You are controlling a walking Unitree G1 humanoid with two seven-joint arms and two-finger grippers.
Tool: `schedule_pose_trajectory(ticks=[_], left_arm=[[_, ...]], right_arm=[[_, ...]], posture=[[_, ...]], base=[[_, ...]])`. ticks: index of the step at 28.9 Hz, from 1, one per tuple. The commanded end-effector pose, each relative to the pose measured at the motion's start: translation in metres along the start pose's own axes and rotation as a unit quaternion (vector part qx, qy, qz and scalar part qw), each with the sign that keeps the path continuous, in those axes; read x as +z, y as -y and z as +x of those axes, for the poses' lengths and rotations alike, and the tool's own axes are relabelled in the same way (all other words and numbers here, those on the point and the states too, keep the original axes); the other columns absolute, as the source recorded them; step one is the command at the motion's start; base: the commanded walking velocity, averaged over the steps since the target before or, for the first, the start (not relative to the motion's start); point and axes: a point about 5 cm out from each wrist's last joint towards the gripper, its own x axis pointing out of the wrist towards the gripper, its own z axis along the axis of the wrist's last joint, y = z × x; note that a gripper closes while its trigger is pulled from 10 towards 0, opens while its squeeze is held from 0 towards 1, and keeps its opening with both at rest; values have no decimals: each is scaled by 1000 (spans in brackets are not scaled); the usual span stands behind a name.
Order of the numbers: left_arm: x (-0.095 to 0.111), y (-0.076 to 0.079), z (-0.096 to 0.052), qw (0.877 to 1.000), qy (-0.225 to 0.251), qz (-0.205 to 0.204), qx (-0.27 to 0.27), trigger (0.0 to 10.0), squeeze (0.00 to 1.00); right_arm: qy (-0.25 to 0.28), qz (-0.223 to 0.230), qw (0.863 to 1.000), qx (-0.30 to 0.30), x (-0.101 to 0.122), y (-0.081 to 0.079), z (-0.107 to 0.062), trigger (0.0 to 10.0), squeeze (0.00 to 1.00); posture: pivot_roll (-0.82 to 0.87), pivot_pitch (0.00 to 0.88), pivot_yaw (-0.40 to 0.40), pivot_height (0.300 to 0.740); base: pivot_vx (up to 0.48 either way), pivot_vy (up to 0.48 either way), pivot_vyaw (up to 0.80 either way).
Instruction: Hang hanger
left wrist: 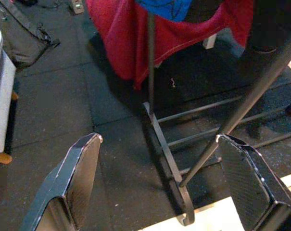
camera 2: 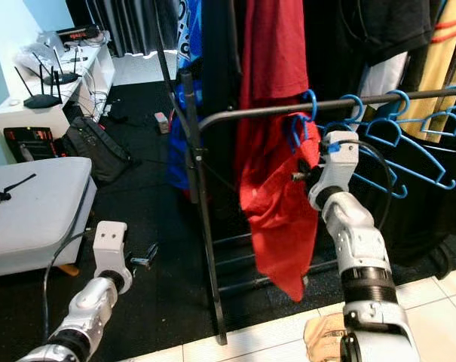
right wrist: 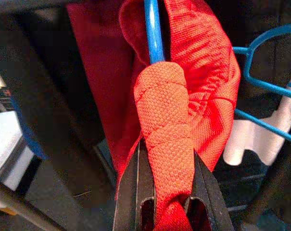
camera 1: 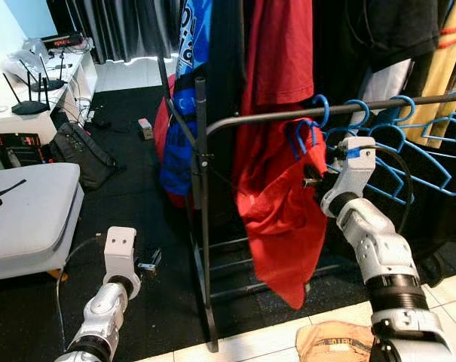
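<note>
Left eye view: the right end effector [camera 1: 312, 181] is raised to the clothes rail [camera 1: 378, 105] and buried in the red garment [camera 1: 276, 196], which drapes over a blue hanger [camera 1: 303, 132] whose hook already appears to sit over the rail, beside a row of empty blue hangers [camera 1: 408, 143]. The grip on cloth rather than bare frame is judged to steady the load while the hook settles. The left arm hangs low over the black floor mat [camera 1: 122, 158], its left end effector [camera 1: 148, 264] idle. Right eye view: same arrangement; the rack's upright post [camera 2: 194, 204] stands just left of the garment, and a white seat [camera 2: 32, 204] lies well apart at the robot's left. Left wrist view: the two black fingers [left wrist: 73, 183] stand wide apart with nothing between them, looking down on the rack's base bars [left wrist: 169, 159]. Right wrist view: the fingers [right wrist: 128, 197] are closed on a bunched fold of red cloth, with the hanger's blue stem rising directly above the grip. Release looks premature until seating is confirmed.
</note>
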Motion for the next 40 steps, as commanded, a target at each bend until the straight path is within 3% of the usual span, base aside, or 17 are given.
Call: schedule_pose_trajectory(ticks=[1,11,23,36,37,40], left_arm=[[-5,-1,-4,1000,-8,4,-2,10000,0],[-11,-8,-11,1000,-8,10,2,10000,0],[-1,-29,-17,999,19,19,22,10000,0],[3,-34,-18,999,25,27,35,10000,0],[3,-33,-17,999,25,26,34,10000,0],[2,-30,-17,999,23,24,32,10000,0]], right_arm=[[32,-7,999,-12,16,4,4,10000,0],[15,-16,999,-31,21,9,15,10000,0],[1,-26,1000,1,25,-5,28,10000,0],[-25,-59,995,72,21,-24,33,10000,0],[-25,-61,995,76,19,-25,32,10000,980],[-17,-58,996,65,18,-22,31,10000,1000]], posture=[[-36,25,42,740],[-19,71,49,740],[14,141,83,740],[14,139,85,740],[12,135,82,740],[10,130,80,740]], base=[[0,0,0],[0,0,0],[0,0,0],[0,0,0],[0,0,0],[0,0,0]])
